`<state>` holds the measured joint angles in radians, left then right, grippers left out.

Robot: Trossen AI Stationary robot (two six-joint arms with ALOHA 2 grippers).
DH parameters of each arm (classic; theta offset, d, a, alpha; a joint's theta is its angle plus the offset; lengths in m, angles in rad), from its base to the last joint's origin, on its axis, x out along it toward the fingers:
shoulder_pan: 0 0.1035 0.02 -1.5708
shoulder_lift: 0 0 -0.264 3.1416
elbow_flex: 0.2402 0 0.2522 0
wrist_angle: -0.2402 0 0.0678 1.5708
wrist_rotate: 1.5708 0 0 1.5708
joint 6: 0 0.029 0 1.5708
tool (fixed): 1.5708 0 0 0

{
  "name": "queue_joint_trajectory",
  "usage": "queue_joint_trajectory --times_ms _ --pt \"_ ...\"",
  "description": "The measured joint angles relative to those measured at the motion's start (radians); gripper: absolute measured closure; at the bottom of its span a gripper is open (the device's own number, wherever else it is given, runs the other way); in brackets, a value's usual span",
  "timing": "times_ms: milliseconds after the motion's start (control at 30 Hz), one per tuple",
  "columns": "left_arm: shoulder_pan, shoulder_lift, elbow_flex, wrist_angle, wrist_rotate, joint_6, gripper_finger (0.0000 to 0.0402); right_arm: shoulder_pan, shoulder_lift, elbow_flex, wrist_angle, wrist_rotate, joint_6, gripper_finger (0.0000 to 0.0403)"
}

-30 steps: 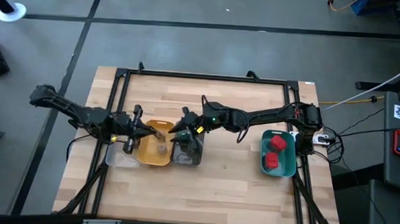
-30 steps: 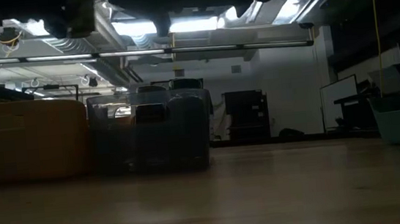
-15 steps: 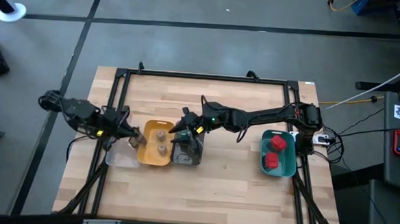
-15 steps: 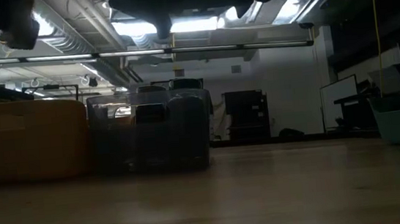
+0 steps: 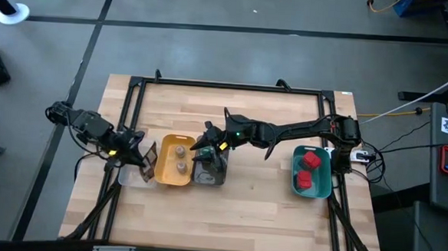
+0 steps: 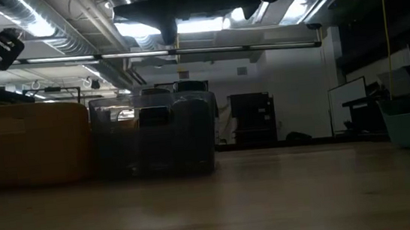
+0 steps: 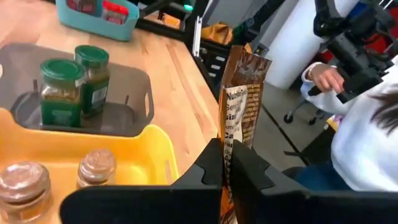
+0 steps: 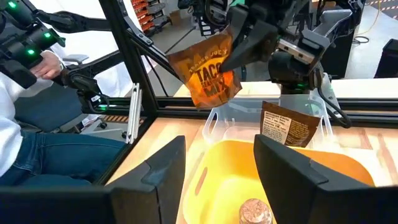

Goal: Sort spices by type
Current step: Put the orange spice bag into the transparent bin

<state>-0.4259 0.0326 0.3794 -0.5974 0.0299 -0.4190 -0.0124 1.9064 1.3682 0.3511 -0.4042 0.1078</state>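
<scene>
Wood table point(image 5: 235, 203) with a person sitting just past its edge, left gripper point(image 7: 227, 163) pinching a packet point(image 7: 239, 106) by its side edge above the clear tray point(image 5: 133, 176), so I'd guess it flops out, while the right gripper point(image 8: 217, 165) hovers part-open over the yellow tray point(image 5: 171, 173).

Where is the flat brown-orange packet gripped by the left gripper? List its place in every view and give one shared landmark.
High view: flat brown-orange packet in the left gripper, at the left edge of the yellow plastic tray.
Low view: packet cannot be made out.
Left wrist view: upright at centre, clamped at its side.
Right wrist view: hanging upper centre.
Landmark: the yellow tray.
</scene>
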Motion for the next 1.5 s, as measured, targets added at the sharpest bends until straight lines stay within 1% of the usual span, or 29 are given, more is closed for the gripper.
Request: queue_joint_trajectory --times_ms 100,200,333,700,800,967,1033,1100,1167,1200,1267,1367,1500 --pt "0.0 0.0 0.0 -0.021 0.0 -0.029 0.04 0.0 0.0 0.0 0.0 0.0 0.0 0.0212" --pt "0.0 0.0 0.0 -0.079 0.0 -0.089 0.04 0.0 0.0 0.0 -0.004 0.0 0.0 0.0212" --pt "0.0 0.0 -0.027 -0.104 -0.009 -0.128 0.04 0.0 0.0 0.0 -0.005 0.0 0.0 0.0212" --pt "0.0 0.017 -0.077 -0.085 -0.065 -0.186 0.04 0.007 0.0 0.0 -0.011 0.004 0.0 0.0212" --pt "0.0 0.017 -0.08 -0.072 -0.067 -0.185 0.04 0.032 0.0 0.0 -0.003 0.06 0.001 0.0212" --pt "0.0 0.017 -0.08 -0.068 -0.068 -0.184 0.04 0.09 0.0 0.0 0.038 0.241 0.012 0.0212" --pt "0.0 0.017 -0.08 -0.067 -0.068 -0.184 0.04 0.108 0.0 0.0 0.074 0.342 0.083 0.0212" --pt "0.0 0.017 -0.08 -0.067 -0.068 -0.184 0.04 0.114 0.0 0.0 0.11 0.431 0.204 0.0212" --pt "0.0 0.017 -0.08 -0.067 -0.068 -0.184 0.04 0.109 0.0 0.011 0.108 0.451 0.319 0.0212" --pt "0.0 0.017 -0.08 -0.067 -0.068 -0.184 0.04 0.109 0.001 0.022 0.099 0.443 0.355 0.0212" --pt "0.0 0.017 -0.08 -0.067 -0.068 -0.184 0.04 0.108 0.019 0.068 0.077 0.421 0.372 0.0212" --pt "0.0 0.017 -0.08 -0.066 -0.068 -0.184 0.04 0.12 0.065 0.17 -0.019 0.393 0.374 0.0212" --pt "0.0 0.017 -0.08 -0.065 -0.069 -0.184 0.04 0.12 0.156 0.36 -0.267 0.385 0.395 0.0212"
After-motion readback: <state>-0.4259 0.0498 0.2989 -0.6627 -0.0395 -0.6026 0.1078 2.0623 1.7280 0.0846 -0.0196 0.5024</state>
